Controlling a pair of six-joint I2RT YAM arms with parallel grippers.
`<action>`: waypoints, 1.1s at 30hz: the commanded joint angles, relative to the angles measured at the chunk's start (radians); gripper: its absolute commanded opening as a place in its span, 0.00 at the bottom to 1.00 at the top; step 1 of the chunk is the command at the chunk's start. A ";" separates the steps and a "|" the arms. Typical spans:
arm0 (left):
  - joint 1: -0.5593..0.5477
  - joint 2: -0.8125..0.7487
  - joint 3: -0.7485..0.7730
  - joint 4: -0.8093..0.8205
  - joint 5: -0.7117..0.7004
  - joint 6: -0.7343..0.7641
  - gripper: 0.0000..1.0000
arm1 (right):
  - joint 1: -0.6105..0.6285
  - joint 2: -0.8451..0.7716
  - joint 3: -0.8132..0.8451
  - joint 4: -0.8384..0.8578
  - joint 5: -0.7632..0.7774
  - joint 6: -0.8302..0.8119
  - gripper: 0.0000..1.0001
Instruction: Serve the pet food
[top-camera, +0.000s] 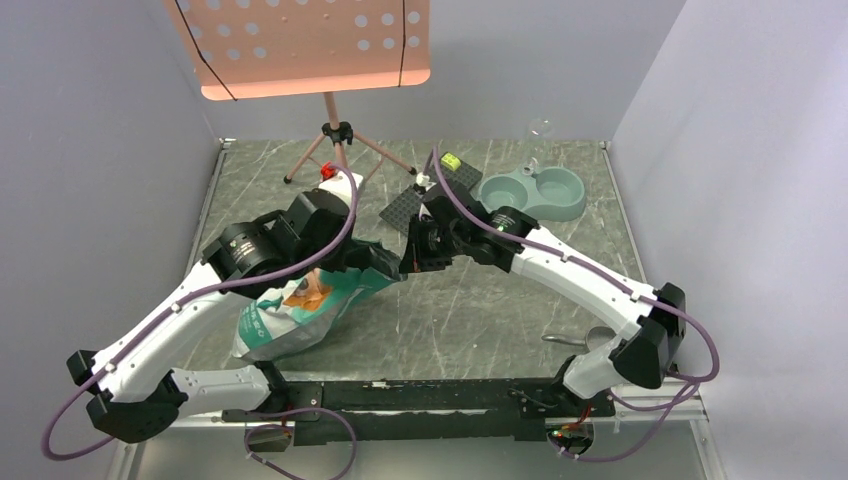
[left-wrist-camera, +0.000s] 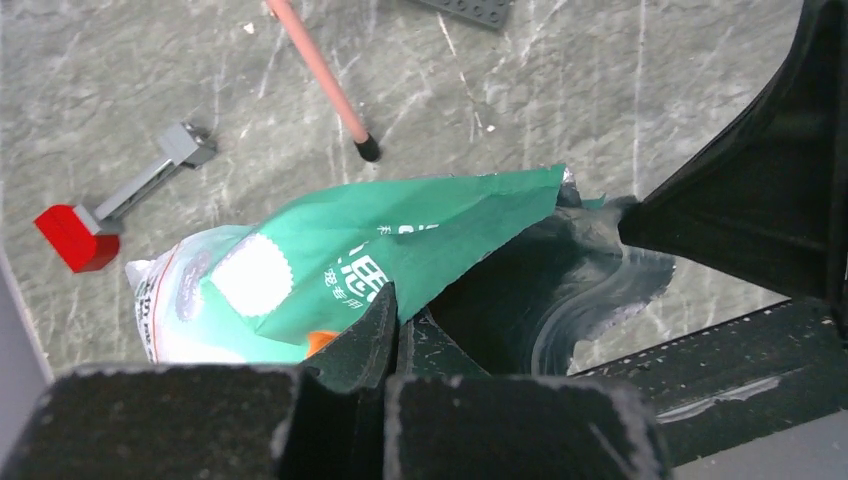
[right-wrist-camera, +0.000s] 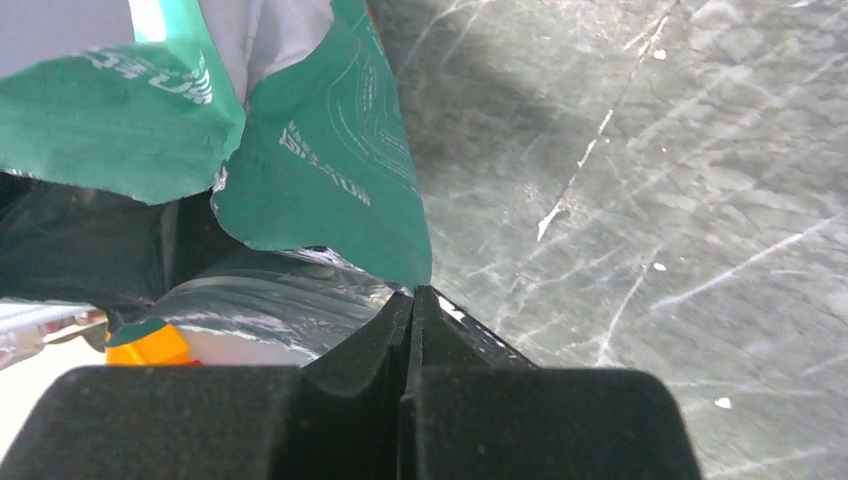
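The top view is lit evenly and brightly from above; only soft, faint shadows are cast on the tabletop (top-camera: 470, 300), and the pink stand plate (top-camera: 310, 45) is rendered slightly washed out. In the left wrist view the bag (left-wrist-camera: 400, 240) is seen sharply, with glints caught on its foil lining, while the dark left tool (left-wrist-camera: 392, 320), close to the lens, is rendered grainy and soft. In the right wrist view the right tool (right-wrist-camera: 413, 320) is likewise blurred, a broad shadow is thrown across the tabletop beside the bag, and bright sheen is caught along the scratches.
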 joint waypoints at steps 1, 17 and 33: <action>0.014 -0.019 0.047 0.215 0.080 -0.003 0.00 | 0.015 -0.091 0.040 -0.110 0.080 -0.023 0.15; 0.013 -0.052 0.160 0.123 0.133 -0.028 0.00 | 0.126 0.119 0.219 -0.006 0.236 -0.041 0.75; 0.014 -0.144 0.012 0.059 -0.002 -0.017 0.31 | 0.163 0.130 0.416 -0.004 0.216 0.015 0.00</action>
